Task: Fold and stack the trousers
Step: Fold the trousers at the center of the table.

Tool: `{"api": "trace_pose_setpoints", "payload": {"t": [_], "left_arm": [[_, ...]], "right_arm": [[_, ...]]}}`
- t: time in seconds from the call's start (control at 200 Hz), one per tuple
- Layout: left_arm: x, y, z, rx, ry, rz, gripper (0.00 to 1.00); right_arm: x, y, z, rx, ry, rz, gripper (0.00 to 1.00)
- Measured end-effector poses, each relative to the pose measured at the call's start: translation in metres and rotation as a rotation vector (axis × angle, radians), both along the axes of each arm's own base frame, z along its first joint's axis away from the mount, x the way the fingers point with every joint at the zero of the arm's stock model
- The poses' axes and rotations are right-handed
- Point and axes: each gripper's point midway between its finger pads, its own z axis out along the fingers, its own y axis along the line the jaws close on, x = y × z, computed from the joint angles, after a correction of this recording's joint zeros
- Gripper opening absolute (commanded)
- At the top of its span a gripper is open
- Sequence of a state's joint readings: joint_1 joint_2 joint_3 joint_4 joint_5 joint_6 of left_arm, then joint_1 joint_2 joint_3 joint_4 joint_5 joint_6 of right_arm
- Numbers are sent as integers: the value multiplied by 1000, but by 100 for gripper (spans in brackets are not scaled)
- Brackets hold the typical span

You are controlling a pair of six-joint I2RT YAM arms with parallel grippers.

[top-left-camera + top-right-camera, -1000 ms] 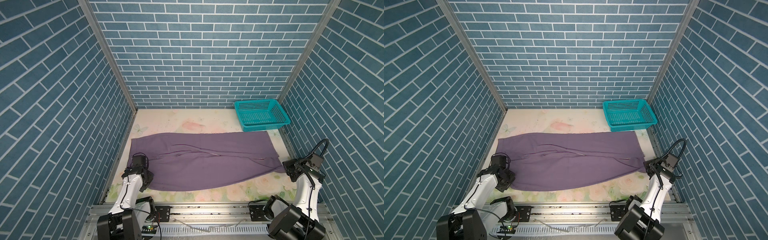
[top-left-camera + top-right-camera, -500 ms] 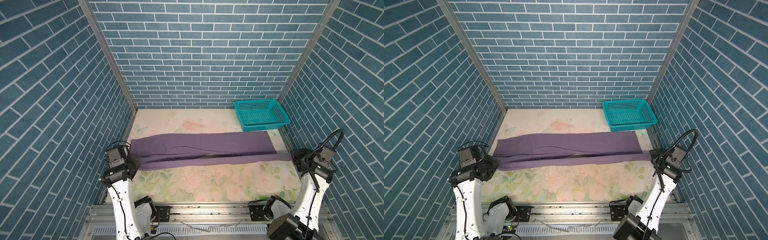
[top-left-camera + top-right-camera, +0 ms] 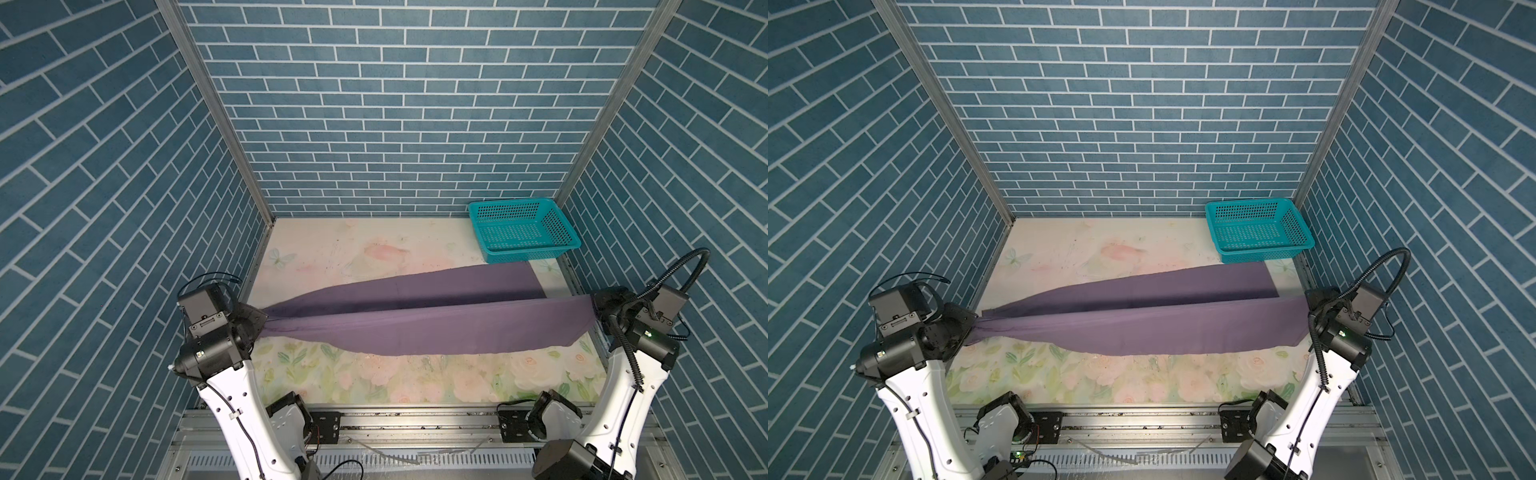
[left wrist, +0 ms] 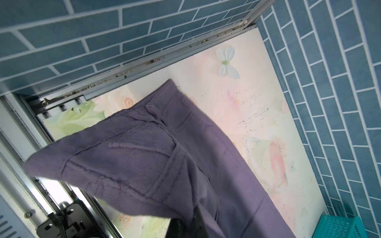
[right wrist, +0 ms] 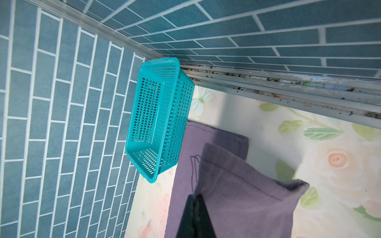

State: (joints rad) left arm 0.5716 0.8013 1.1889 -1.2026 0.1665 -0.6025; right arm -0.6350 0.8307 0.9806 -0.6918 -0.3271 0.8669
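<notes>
The purple trousers [image 3: 415, 328] [image 3: 1163, 328] stretch across the table from left to right. Their near layer hangs taut in the air between my two grippers, and the far layer lies flat on the floral mat [image 3: 353, 253]. My left gripper [image 3: 264, 318] [image 3: 973, 322] is shut on the waistband end, whose seams and pockets show in the left wrist view [image 4: 144, 156] above the left gripper [image 4: 193, 218]. My right gripper [image 3: 594, 305] [image 3: 1308, 307] is shut on the hem end; the right wrist view shows the trousers' hem [image 5: 237, 195] pinched in the right gripper [image 5: 194, 197].
A teal mesh basket [image 3: 523, 228] [image 3: 1258, 228] [image 5: 158, 123] stands at the back right corner, just behind the trousers' hem; its corner also shows as the basket [image 4: 340, 226] in the left wrist view. Blue brick walls close in three sides. A metal rail runs along the front edge.
Both arms have risen and lifted the near layer of the trousers off the mat, pulling its ends apart. The cloth lay flat a second ago; now its near layer hangs taut.
</notes>
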Motion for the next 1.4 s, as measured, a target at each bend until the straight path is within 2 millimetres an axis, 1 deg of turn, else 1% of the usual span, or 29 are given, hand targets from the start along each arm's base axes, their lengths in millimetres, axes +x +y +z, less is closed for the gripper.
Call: {"api": "trace_pose_setpoints", "payload": {"t": [0.28, 0.495, 0.61, 0.66, 0.735, 0.905, 0.98, 1.155, 1.4], "left_arm": [[9, 4, -4, -23, 11, 0, 0], [11, 6, -4, -20, 14, 2, 6], [14, 7, -4, -20, 12, 0, 6], [17, 8, -7, -23, 11, -2, 6], [22, 10, -16, -37, 19, -6, 6], [35, 10, -50, -112, 74, -25, 5], [41, 9, -62, -132, 101, -39, 4], [61, 3, -72, -118, 126, -95, 4], [83, -1, -88, -100, 172, -135, 3]], "right_arm": [[0, 1, 6, -1, -14, -4, 0], [2, 0, 17, -18, -38, -8, 0], [5, 1, 19, -26, -44, -4, 0], [7, 2, 19, -30, -44, 0, 0], [12, 3, 17, -33, -39, 9, 0], [24, 3, 9, -40, -13, 24, 0], [29, 2, 1, -43, 6, 25, 0], [40, -4, -21, -39, 68, 16, 0], [58, -10, -38, -43, 105, 20, 0]]}}
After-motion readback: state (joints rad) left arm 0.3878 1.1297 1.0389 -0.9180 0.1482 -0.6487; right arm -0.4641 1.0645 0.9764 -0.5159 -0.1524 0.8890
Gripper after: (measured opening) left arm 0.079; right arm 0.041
